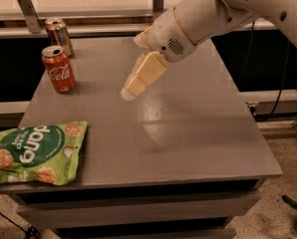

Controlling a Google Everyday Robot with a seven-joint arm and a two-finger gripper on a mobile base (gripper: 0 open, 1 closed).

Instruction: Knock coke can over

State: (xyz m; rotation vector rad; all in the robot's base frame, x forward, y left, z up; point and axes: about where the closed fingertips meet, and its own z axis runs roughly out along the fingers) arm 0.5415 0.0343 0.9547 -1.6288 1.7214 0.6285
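Observation:
The coke can (59, 69) is red-orange with white script and a silver top. It stands upright near the table's far left corner. My gripper (130, 90) hangs from the white arm over the middle of the table, its cream fingers pointing down and left. It is well to the right of the can and not touching it. It holds nothing that I can see.
A darker brown can (59, 34) stands upright just behind the coke can at the back edge. A green snack bag (34, 154) lies at the front left corner, overhanging the edge of the grey table (198, 133). A metal rail runs behind the table.

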